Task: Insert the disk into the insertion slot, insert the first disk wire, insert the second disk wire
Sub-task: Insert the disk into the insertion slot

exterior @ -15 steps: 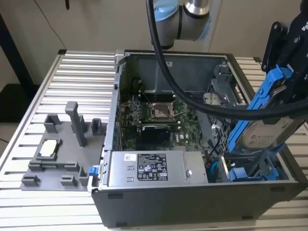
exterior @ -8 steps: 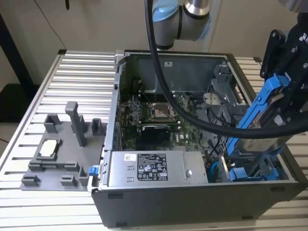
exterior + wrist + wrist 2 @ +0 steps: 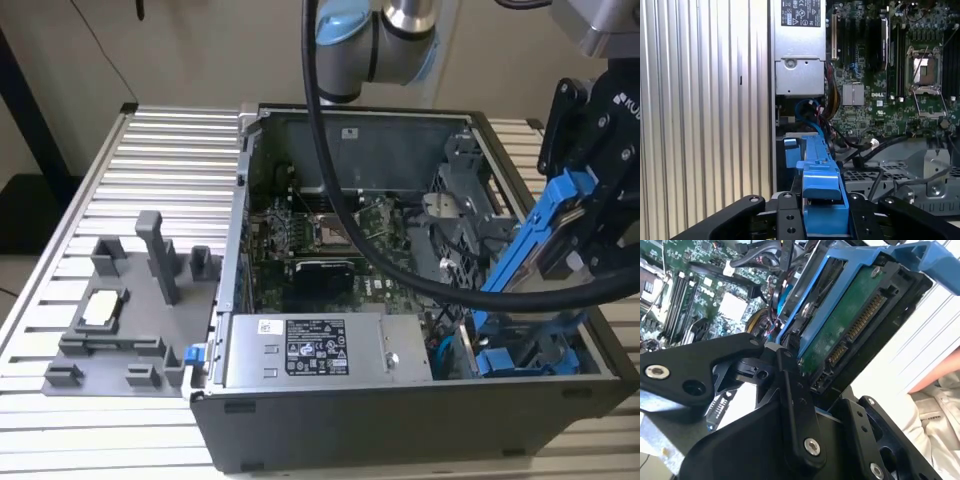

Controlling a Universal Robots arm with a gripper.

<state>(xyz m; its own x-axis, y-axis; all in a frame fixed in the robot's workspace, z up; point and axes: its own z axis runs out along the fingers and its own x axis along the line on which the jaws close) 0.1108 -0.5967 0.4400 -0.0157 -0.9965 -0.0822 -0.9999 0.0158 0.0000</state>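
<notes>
My gripper [image 3: 588,228] is shut on the disk [image 3: 528,242], a hard drive in a bright blue carrier. I hold it tilted above the case's corner at the exterior view's right. In the second wrist view the disk's green circuit board [image 3: 849,326] and connector pins show between the black fingers [image 3: 790,385]. The first wrist view has the blue carrier [image 3: 820,192] edge-on in the gripper [image 3: 822,212]. The insertion slot [image 3: 530,355], with blue rails, lies below the disk. Loose cables [image 3: 867,145] hang beside the bay; I cannot tell which are the disk wires.
A silver power supply box [image 3: 310,350] sits along the case's near wall, the motherboard [image 3: 330,235] behind it. A perforated grey cage [image 3: 465,200] stands beyond the slot. A grey fixture plate [image 3: 130,310] lies outside the case. A person's sleeve [image 3: 940,405] is close by.
</notes>
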